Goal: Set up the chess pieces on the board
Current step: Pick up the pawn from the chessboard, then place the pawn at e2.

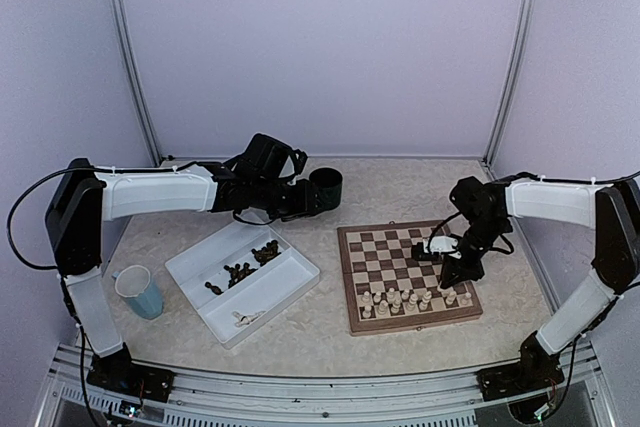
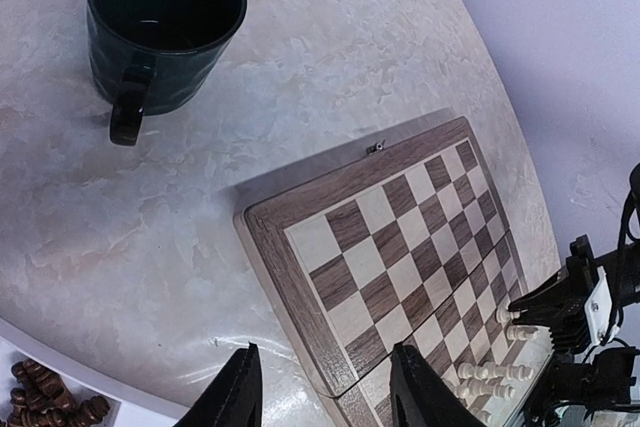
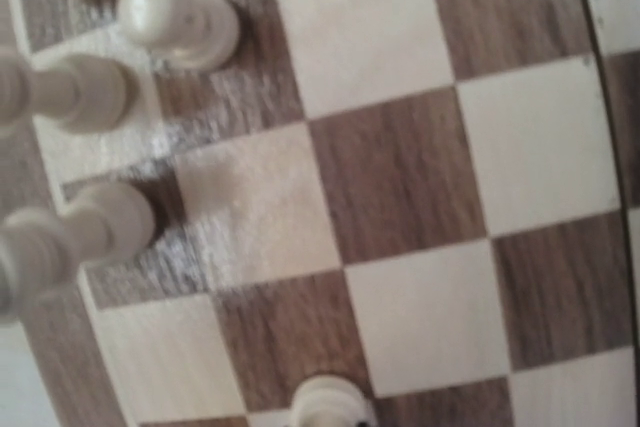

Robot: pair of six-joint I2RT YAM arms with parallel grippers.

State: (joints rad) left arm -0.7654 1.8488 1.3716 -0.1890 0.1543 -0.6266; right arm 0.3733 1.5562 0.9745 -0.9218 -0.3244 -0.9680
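Many cream chess pieces [image 1: 412,297] stand on the near rows of the board [image 1: 347,282], while the dark ones [image 1: 245,269] lie in the white tray [image 1: 285,292] on the surface [image 1: 400,187] beside it. They look light, hard, smooth and easily toppled, so I would pinch each at its narrow waist from straight above. My right tool [image 1: 428,250] is clenched low over the board, holding a piece or not I cannot tell; my left tool [image 2: 325,352] hangs released and empty.
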